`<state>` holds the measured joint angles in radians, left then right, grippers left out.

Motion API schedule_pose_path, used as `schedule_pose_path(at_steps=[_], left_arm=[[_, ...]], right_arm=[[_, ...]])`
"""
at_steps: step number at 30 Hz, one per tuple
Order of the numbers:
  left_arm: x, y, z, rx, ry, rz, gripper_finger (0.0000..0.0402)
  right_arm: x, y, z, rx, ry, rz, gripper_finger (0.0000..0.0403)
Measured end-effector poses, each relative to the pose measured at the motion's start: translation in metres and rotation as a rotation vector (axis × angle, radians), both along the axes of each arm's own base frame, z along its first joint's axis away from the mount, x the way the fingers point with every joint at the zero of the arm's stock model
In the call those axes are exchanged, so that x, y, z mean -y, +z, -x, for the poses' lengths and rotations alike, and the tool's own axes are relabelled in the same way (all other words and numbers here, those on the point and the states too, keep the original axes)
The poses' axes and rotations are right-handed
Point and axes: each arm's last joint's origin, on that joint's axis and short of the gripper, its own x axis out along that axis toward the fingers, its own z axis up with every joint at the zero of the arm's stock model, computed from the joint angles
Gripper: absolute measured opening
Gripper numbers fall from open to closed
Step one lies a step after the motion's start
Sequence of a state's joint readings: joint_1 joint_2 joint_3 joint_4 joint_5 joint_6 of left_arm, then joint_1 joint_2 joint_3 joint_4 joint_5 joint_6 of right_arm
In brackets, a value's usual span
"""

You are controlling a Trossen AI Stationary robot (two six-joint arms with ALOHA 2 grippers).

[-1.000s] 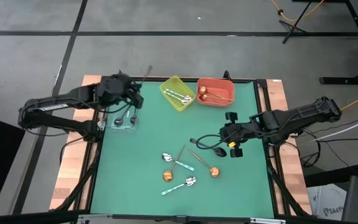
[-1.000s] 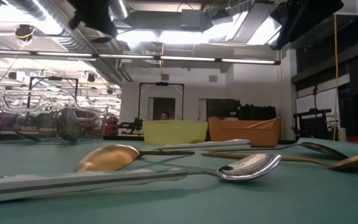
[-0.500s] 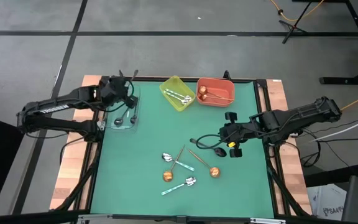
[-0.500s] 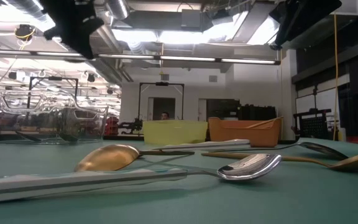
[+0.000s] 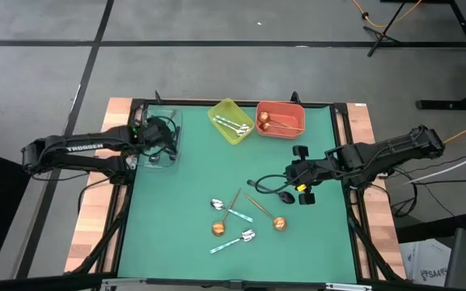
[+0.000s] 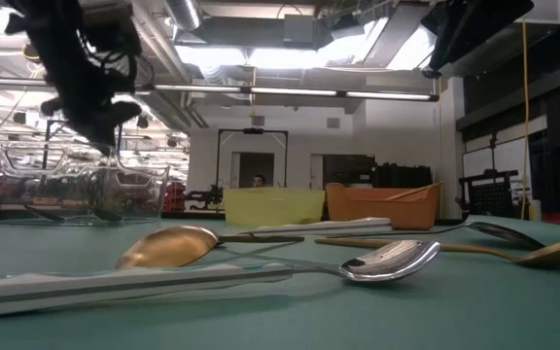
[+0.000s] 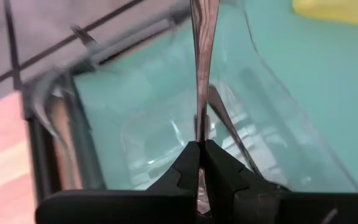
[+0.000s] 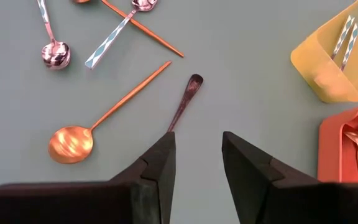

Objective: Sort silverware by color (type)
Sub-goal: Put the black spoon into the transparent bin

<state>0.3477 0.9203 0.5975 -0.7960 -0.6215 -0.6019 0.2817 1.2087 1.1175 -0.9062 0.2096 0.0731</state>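
Our left gripper (image 7: 200,163) pinches a black spoon (image 7: 202,62) by its handle, holding it over the clear bin (image 5: 158,145) at the worktop's (image 5: 192,202) far left corner. Our right gripper (image 8: 196,155) hovers with fingers apart over another black spoon (image 8: 186,99) near mid-worktop.

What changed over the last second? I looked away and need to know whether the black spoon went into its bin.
The left gripper, jaws shut on a black spoon, has drawn back toward its side and come down over the clear bin; the spoon is not yet released. The right gripper, jaws open, stayed by another black spoon. The loose spoons, yellow bin and orange bin are unchanged.
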Motion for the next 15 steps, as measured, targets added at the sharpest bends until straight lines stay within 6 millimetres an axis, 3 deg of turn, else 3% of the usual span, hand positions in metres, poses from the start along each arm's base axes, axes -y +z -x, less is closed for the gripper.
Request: schedule_pose_path(at_steps=[9,15], left_arm=[[0.005,-0.041,0.009,-0.031,-0.024,0.071,0.0007],[0.007,-0.055,0.016,-0.057,-0.007,0.096,0.0007]], right_arm=[[-0.001,0.002,-0.003,0.038,-0.004,-0.005,0.0122],[-0.001,0.002,-0.003,0.043,-0.004,-0.006,0.0122]])
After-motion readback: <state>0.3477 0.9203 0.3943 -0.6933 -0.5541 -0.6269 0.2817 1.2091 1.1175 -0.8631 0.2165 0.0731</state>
